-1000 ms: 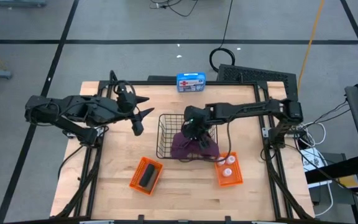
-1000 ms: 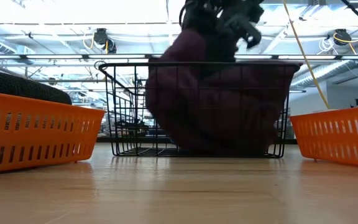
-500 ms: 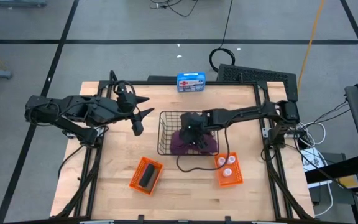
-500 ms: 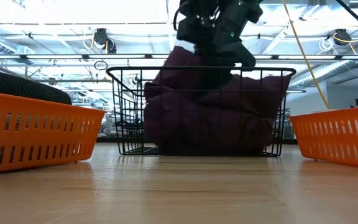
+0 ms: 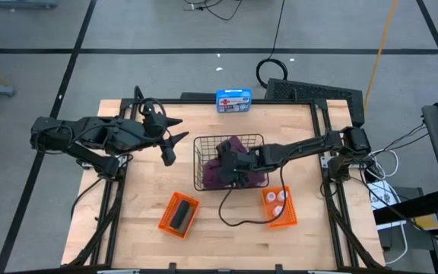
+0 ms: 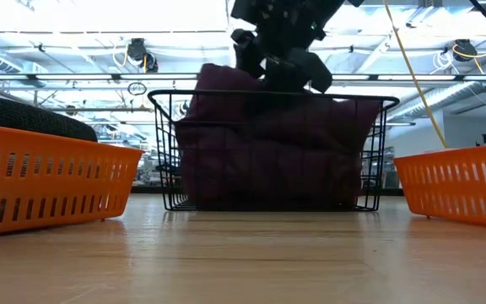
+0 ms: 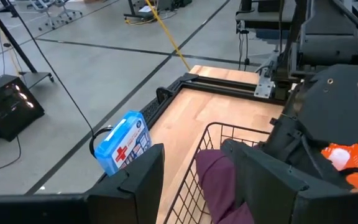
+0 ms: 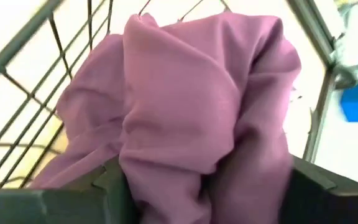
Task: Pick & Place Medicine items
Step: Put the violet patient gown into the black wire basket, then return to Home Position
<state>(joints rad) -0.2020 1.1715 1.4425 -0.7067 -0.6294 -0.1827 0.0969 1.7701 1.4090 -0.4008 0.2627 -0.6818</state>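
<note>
— At centre frame from above, where does the maroon pouch (image 5: 233, 169) lie?
— Inside the wire basket (image 5: 201, 162), directly under the right gripper (image 5: 231, 166); the left gripper (image 5: 167, 142), fingers part-spread and empty, waits at left, well apart.
— And at table height?
— The pouch (image 6: 268, 152) fills the basket, the gripper (image 6: 278, 52) just above its top.
— The right wrist?
— Fingers (image 8: 114, 180) spread, fabric (image 8: 185, 112) between and ahead, seemingly loose.

2 black jointed arms (image 5: 90, 137) trailing black cables.

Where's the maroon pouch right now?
High view: the maroon pouch sits inside the black wire basket at table centre, under the right claw.
</note>
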